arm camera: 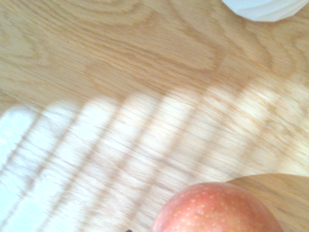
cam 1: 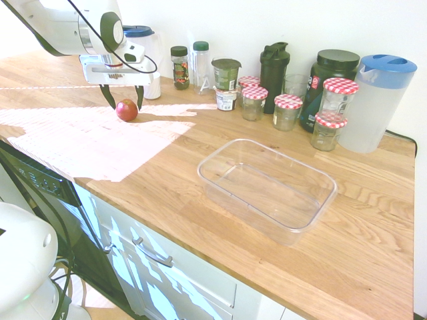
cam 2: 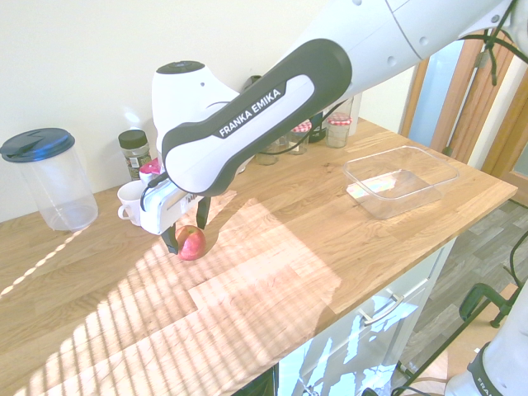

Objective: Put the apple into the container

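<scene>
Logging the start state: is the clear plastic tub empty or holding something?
Empty: both exterior views show bare countertop through the tub, and the apple sits outside it, between the open fingers.

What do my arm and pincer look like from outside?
The arm is white and rounded, with a dark grey panel reading "FRANKA EMIKA" and thin black cables along it. The pincer has a pale, boxy body and two slim black fingers.

A kitchen here: the wooden worktop (cam 1: 373, 227) runs beneath the gripper (cam 1: 121, 107), jars (cam 1: 287, 112) stand beyond it along the wall, and drawers (cam 1: 180, 273) sit below the counter's front edge.
</scene>
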Robot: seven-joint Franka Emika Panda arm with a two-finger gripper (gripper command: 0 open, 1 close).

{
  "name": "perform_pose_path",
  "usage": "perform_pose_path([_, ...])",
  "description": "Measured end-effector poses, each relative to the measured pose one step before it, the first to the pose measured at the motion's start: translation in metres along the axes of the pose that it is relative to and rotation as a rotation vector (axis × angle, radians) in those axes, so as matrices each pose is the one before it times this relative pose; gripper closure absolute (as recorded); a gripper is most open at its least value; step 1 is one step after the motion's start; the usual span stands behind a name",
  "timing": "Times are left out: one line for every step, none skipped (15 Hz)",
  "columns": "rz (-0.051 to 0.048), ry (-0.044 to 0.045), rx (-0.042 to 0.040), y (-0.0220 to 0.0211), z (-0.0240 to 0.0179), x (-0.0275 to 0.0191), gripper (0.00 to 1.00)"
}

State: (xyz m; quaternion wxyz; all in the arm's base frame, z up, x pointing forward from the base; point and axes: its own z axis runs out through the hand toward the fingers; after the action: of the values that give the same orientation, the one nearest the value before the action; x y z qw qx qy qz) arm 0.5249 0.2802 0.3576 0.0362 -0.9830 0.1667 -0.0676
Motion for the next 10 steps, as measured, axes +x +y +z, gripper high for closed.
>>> perform_pose_path([0.00210, -0.00321, -0.00306, -0.00035, 0.00328, 0.00064, 1.00])
perform_pose_path([0.00167, -0.00382, -0.00261, -0.00061, 0.00331, 0.00022, 1.00])
perform_pose_path([0.00159, -0.00270, -0.00171, -0.00132, 0.00275, 0.00008, 1.00])
perform_pose_path([0.00162, -0.00105, -0.00038, -0.00144, 0.00161, 0.00048, 1.00])
perform_pose_path([0.00284, -0.00082, 0.00071, -0.00244, 0.00118, -0.00019, 1.00])
perform_pose_path([0.00479, -0.00106, 0.00008, -0.00241, 0.00108, -0.00041, 1.00])
perform_pose_path([0.00486, -0.00036, -0.00109, -0.00153, -0.00005, -0.00024, 1.00])
perform_pose_path([0.00561, 0.00026, -0.00067, -0.00093, 0.00011, -0.00040, 1.00])
perform_pose_path([0.00407, 0.00039, -0.00072, -0.00032, -0.00006, -0.00010, 1.00])
perform_pose_path([0.00267, -0.00003, -0.00074, -0.00031, -0.00024, -0.00004, 1.00])
